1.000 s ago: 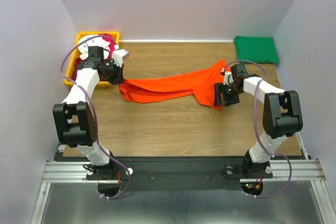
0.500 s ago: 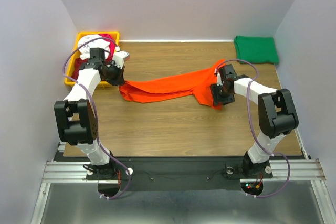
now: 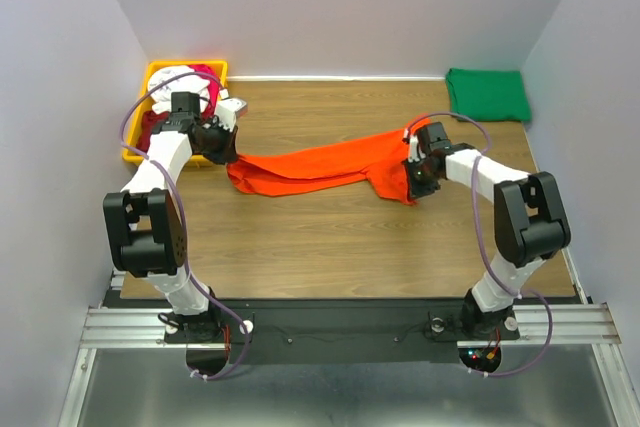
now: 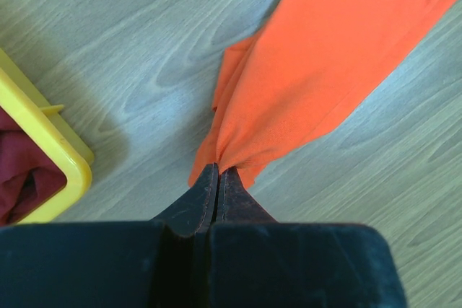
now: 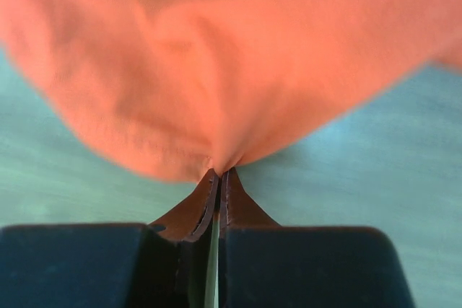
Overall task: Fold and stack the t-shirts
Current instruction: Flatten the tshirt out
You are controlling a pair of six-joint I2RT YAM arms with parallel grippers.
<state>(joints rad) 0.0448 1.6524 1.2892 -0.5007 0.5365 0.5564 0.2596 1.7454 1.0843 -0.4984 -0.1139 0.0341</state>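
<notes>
Two tight pinches hold the orange t-shirt. Our left gripper is clamped on a gathered corner at one end, and our right gripper is closed just as firmly on a bunched fold at the other. The shirt lies as a long, rumpled band between the two sets of jaws. Its long axis runs from one pinch to the other, and its middle appears to rest on the table.

From the left jaws the cloth fans out ahead and to the right. From the right jaws it swells ahead and upward, filling most of that wrist view.

We judge that the coming move turns on this line: drawing the pinches apart along it should spread the shirt flat. Neither arm is nearer, since each has an end.

Just left of the left jaws sits the yellow bin with a dark red shirt inside, and its rim could snag a pull that way. The folded green t-shirt lies well beyond the right jaws, clear of the line.
</notes>
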